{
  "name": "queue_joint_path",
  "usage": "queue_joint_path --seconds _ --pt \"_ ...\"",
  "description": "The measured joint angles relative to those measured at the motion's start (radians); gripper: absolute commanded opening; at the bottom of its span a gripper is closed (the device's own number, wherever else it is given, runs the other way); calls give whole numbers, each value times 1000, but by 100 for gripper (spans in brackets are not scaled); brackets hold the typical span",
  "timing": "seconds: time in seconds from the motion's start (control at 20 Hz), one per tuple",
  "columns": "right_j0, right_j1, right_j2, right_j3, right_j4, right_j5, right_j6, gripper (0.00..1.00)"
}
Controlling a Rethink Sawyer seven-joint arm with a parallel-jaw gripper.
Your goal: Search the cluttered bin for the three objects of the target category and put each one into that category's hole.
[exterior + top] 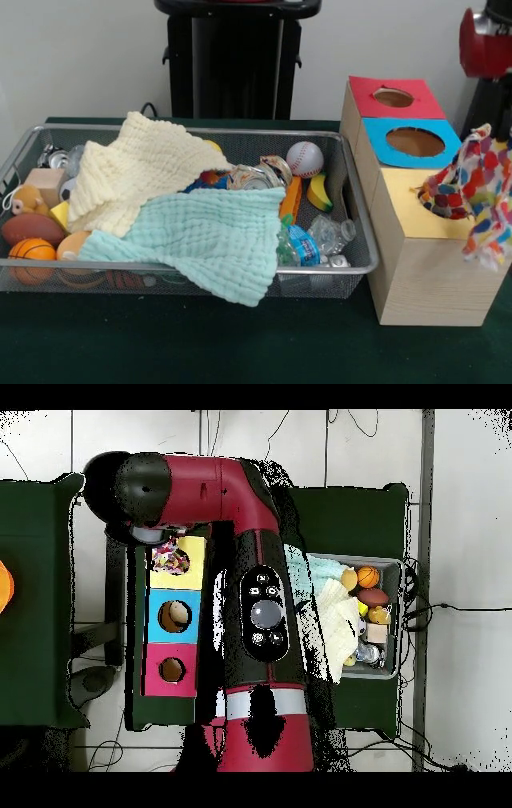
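The wire mesh bin stands on the green table; it also shows in the overhead view. A dotted fabric piece sits at the hole of the yellow-faced box. Part of it is bunched in the hole, part hangs over the box's right side, and its top rises to a peak. The gripper is just above that peak at the right edge, and its state is hidden. In the overhead view the arm covers the gripper, and the dotted fabric lies on the yellow face. No other dotted pieces show.
A cream waffle cloth and a mint-green waffle cloth cover much of the bin. Around them lie a baseball, a toy banana, a plastic bottle, cans, a football and a basketball. The blue-faced box and red-faced box stand behind the yellow one.
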Motion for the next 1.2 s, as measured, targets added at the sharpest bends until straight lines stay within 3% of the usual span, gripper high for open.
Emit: queue_joint_path --seconds 0.35,1.2 --pt "-25 37 -9 4 -3 -30 0 0" --pt "-36 16 -53 73 -14 -30 0 0"
